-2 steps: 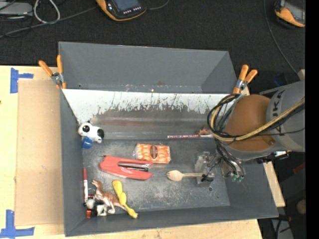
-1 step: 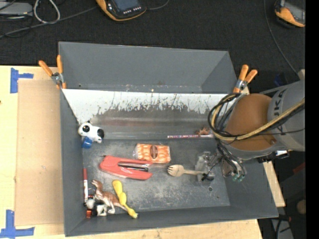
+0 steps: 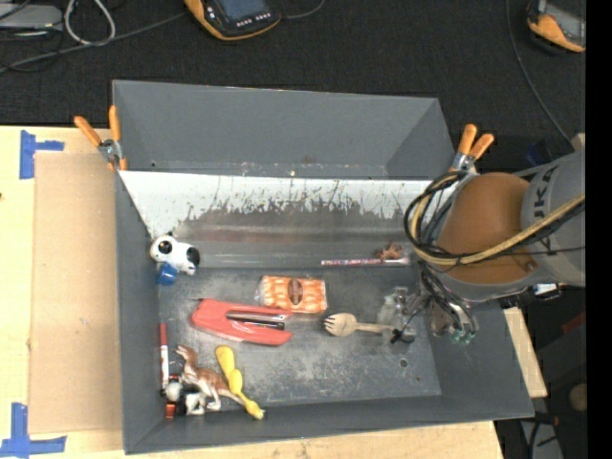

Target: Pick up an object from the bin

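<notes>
Pincer [image 3: 404, 329], its grip unclear, sits at the handle end of the small wooden fork [image 3: 342, 326].

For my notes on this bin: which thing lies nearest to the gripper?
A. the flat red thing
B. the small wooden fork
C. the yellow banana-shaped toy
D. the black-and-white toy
B: the wooden fork lies with its handle end right beside the gripper; the other three lie farther left.

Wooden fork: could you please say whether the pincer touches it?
Cannot tell: the camera view shows the pincer at the handle end of the wooden fork, with no plain contact or gap.
</notes>
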Controlling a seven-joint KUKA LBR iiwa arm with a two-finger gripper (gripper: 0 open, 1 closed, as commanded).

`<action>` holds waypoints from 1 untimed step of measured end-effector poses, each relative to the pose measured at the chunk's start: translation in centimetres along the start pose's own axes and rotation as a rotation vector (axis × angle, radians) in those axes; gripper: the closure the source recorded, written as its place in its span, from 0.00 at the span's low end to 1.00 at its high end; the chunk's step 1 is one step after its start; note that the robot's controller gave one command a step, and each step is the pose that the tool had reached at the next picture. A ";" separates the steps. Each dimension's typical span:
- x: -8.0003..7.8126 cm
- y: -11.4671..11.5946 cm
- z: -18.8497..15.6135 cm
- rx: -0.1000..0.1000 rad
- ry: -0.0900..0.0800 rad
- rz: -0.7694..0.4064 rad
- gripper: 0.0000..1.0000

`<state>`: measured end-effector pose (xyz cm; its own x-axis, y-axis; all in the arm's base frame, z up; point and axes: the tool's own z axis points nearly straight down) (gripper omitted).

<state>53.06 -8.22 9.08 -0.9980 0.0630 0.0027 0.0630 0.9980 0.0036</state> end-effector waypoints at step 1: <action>0.1 0.0 -3.9 -0.001 0.004 -0.001 1.00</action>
<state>52.96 -8.19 12.93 -0.9981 0.0616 0.0069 0.0616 0.9981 0.0046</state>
